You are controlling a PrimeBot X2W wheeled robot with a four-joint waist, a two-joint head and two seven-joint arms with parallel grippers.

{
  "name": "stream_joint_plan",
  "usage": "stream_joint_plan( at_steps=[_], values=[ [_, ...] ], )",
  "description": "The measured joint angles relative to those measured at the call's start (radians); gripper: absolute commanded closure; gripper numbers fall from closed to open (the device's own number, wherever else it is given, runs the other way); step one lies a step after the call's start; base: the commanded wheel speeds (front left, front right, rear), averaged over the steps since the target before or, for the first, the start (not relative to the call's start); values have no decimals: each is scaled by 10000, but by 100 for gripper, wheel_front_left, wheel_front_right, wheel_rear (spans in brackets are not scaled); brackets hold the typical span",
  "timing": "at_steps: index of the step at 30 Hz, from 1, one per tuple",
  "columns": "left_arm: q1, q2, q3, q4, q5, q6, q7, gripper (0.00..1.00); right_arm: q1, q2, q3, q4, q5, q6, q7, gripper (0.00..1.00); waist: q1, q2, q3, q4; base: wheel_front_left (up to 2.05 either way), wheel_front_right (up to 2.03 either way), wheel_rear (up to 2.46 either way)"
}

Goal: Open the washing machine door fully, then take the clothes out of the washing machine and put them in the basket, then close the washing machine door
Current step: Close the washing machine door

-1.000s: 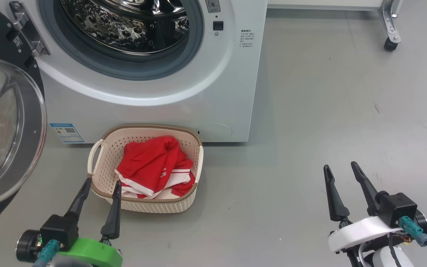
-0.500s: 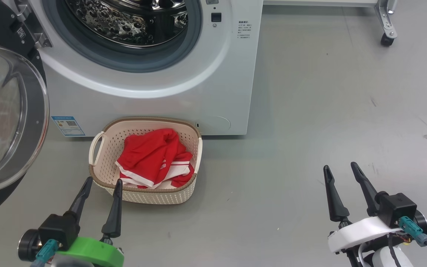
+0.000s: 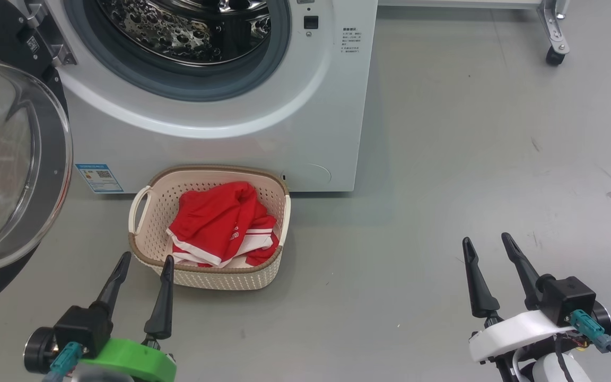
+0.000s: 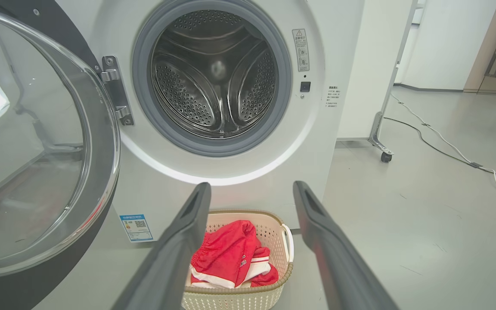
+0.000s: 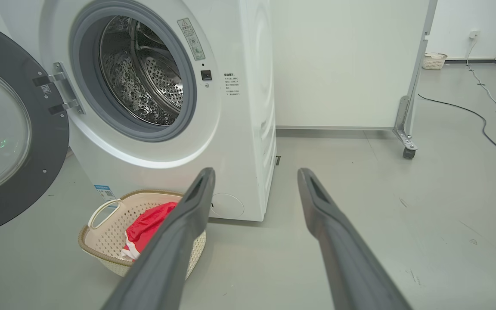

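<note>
Your left gripper (image 3: pixel 147 258) sits low at the lower left of the head view. Its two long dark fingers are apart and hold nothing, and the tips point up toward the near wall of the basket (image 3: pixel 220 278). Your right gripper (image 3: pixel 486 237) sits low at the lower right, fingers likewise spread and empty, over the smooth grey floor (image 3: pixel 443 159) and well apart from the basket.

The basket is cream perforated plastic, a rounded rectangle with a brown woven-look rim and loop handles. It stands on the floor just in front of the washer (image 3: pixel 220 154). The clothes (image 3: pixel 215 223), soft red cloth with white stripes, lie crumpled inside it. The door (image 3: pixel 3 170) hangs wide open at the left, a bulging clear glass bowl in a glossy black rim. Behind the grey rubber ring (image 4: pixel 144 99) is the perforated steel drum (image 4: pixel 213 82).
</note>
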Motion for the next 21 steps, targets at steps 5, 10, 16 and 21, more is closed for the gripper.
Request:
stream_joint_plan(
  at_steps=[5, 10, 16, 21],
  values=[
    [0, 0, 4, 6, 52, 0, 0, 0, -5, 0, 12, 29, 0, 0, 0, 0, 0, 0, -32, -1, 0, 0, 0],
    [0, 0, 2, 10, 81, 0, 0, 0, -7, 0, 35, 42, 0, 2, 0, 0, 0, 0, -72, -4, 0, 0, 0],
    [1, 0, -4, 12, 148, 0, 0, 0, -7, 0, 77, 58, 0, 12, 0, 0, 0, 0, -92, -9, 0, 0, 0],
    [3, 0, -17, 19, 161, 0, 0, 0, -7, 0, 123, 86, 0, 13, 0, 0, 0, 0, -117, -24, 0, 0, 0]
  ],
)
